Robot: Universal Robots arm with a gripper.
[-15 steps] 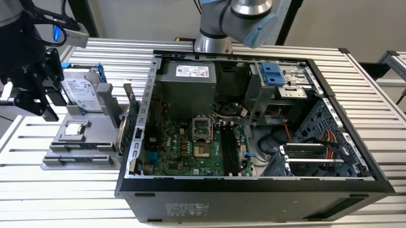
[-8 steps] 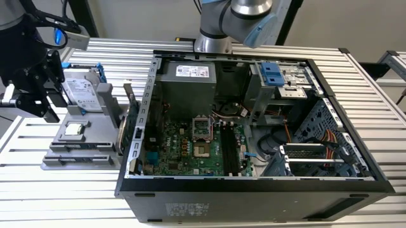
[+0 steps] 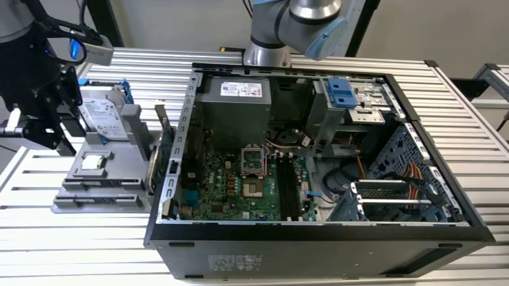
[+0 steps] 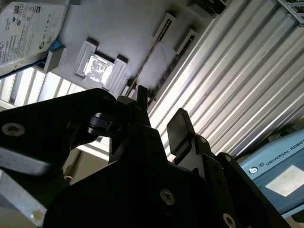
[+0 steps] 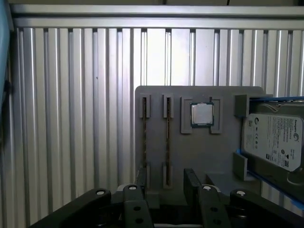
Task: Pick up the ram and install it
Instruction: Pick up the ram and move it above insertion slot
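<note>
Fingers [image 5: 191, 179] wide, empty, above grey holder [image 5: 199, 152]. Looks like they straddle the ram [image 5: 167, 137]; go in square to its long edge, centred, clear of the second stick [image 5: 144, 137].

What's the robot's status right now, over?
Gripper over the gray holder, jaws open, empty. Ram standing in its slot, untouched. Nothing blocking it.

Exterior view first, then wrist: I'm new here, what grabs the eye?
The open computer case dominates the middle, motherboard exposed. On the exterior view's left, a grey parts tray holds a hard drive and a processor chip. In the first wrist view, two ram sticks stand edge-on in that tray.
</note>
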